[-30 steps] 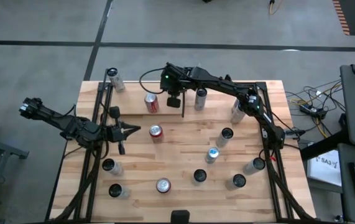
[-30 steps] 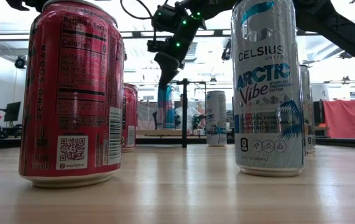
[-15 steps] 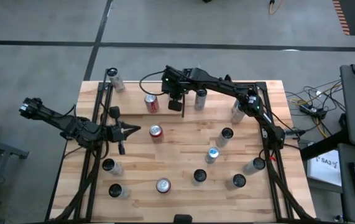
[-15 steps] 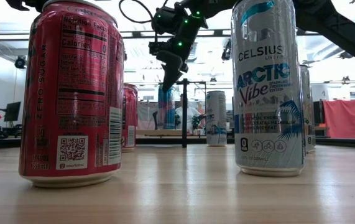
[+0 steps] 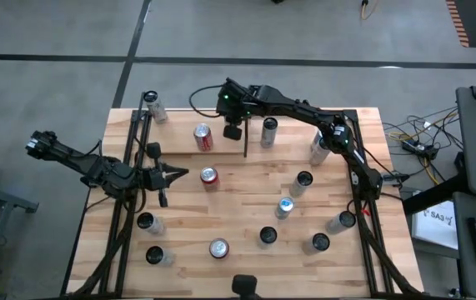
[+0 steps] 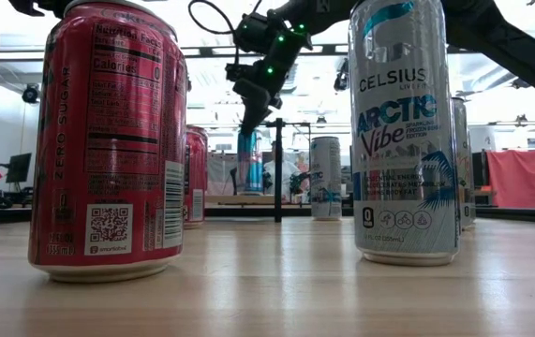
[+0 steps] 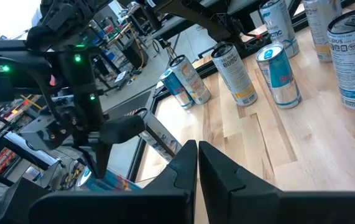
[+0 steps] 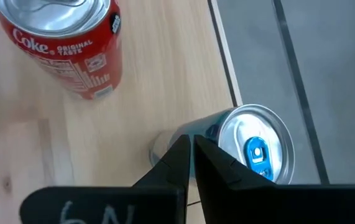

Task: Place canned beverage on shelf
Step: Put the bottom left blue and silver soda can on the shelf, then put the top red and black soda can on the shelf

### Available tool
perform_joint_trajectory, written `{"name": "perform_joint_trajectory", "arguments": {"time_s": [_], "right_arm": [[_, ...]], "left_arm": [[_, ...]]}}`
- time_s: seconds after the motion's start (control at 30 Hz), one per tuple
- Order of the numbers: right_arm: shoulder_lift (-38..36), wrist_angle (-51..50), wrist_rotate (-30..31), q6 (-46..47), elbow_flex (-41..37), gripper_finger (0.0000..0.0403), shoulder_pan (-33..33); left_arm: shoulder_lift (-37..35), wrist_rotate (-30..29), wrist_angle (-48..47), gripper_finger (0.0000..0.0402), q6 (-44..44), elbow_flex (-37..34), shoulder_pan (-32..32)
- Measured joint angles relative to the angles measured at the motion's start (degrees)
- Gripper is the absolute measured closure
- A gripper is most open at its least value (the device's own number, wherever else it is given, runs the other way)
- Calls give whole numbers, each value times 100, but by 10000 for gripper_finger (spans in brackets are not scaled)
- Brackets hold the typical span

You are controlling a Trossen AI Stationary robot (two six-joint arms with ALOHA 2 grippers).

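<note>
While right claw hovers shut, blue-tab can just beneath.

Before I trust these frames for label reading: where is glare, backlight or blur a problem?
Low view: bright ceiling lights backlight the right arm; the near red can and Celsius can are sharp, far cans soft. Right wrist view: the can lid shines, fingers blurred. High view: even light.
</note>
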Motion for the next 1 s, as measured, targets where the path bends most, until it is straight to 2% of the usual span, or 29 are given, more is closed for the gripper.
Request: {"name": "perform_joint_trajectory", "arguments": {"time_s": [0.27,0.4,0.5,1.0], "right_arm": [[-148,-340,-61,405,-4,390,278],[-239,-354,-479,545,-4,390,607],[-343,-278,-556,475,-4,390,950],[-957,-231,-443,392,-4,390,2109]], "left_arm": [[-2,2,40,402,-99,0,2],[-2,6,44,402,-339,0,0],[-2,7,43,402,-471,0,2],[55,21,42,402,-1407,0,0]]}}
